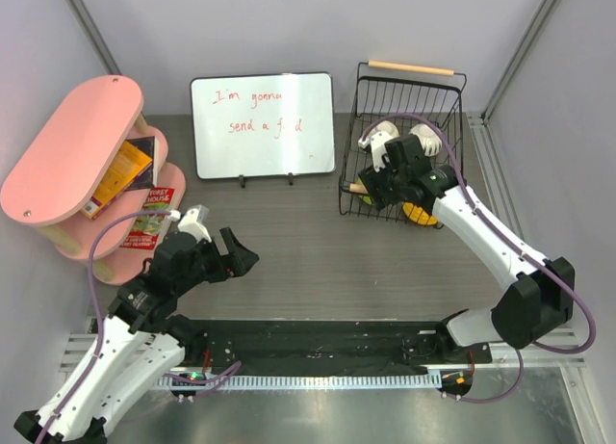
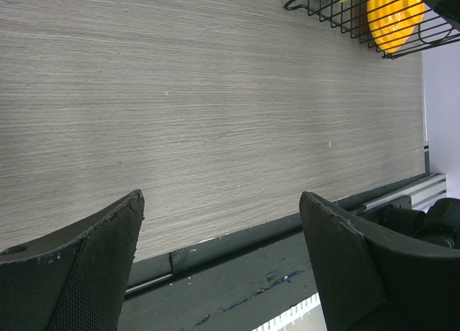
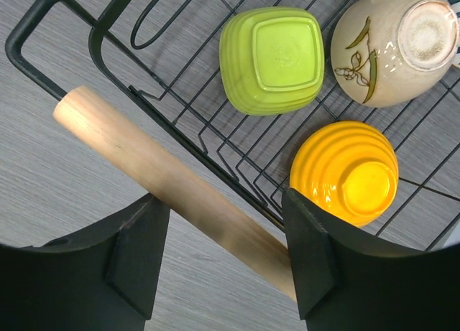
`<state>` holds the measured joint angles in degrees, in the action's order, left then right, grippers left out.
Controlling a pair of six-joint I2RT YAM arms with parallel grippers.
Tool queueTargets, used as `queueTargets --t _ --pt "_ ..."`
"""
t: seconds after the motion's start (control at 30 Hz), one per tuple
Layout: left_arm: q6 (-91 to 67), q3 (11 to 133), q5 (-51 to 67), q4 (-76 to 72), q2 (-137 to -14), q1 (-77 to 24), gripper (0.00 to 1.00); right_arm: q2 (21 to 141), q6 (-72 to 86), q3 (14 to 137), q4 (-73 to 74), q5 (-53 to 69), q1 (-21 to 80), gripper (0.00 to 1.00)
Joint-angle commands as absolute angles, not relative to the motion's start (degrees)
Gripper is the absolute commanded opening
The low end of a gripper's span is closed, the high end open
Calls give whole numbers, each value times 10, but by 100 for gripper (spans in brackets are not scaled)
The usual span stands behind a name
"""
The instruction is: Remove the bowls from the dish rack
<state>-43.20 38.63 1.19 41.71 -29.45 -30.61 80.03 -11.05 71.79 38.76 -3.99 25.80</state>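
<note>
On the grey wood-grain table (image 1: 289, 251), the dish rack (image 3: 108, 54) stands far right, holding a lime green bowl (image 3: 272, 58), an orange-yellow bowl (image 3: 345, 171) and a cream bowl (image 3: 392, 44), all bottom-up. The right gripper (image 3: 223, 223) straddles the rack's near wooden handle (image 3: 144, 155), jaws apart and empty. The left gripper (image 2: 221, 202), also spread and empty, hovers over bare tabletop well apart from the rack.

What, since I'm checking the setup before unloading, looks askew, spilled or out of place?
Nothing is spilled or broken. The lime green bowl, orange-yellow bowl and leaf-painted cream bowl lie base up in the dish rack. Oddest: the right gripper frames the rack's wooden handle with open fingers, not a bowl.
</note>
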Motion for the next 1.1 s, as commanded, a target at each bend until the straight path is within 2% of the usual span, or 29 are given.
queueTargets --t 0.0,0.1,0.27,0.4,0.6,0.7,1.07 --pt "-425 384 20 387 -287 -304 88 753 -77 691 406 -37 263 59" --pt "-425 384 20 388 -286 -304 88 732 -66 679 411 -19 262 54" --pt "-425 385 20 388 -284 -304 88 728 -61 678 434 -9 263 52" --pt "-426 384 19 388 -280 -304 88 729 -36 676 450 15 266 41" --pt "-427 383 19 388 -280 -304 88 722 31 655 456 13 293 34" --pt "-427 382 19 388 -279 -304 88 724 68 649 452 19 315 24" --pt "-428 383 17 388 -279 -304 88 773 227 665 432 -48 401 5"
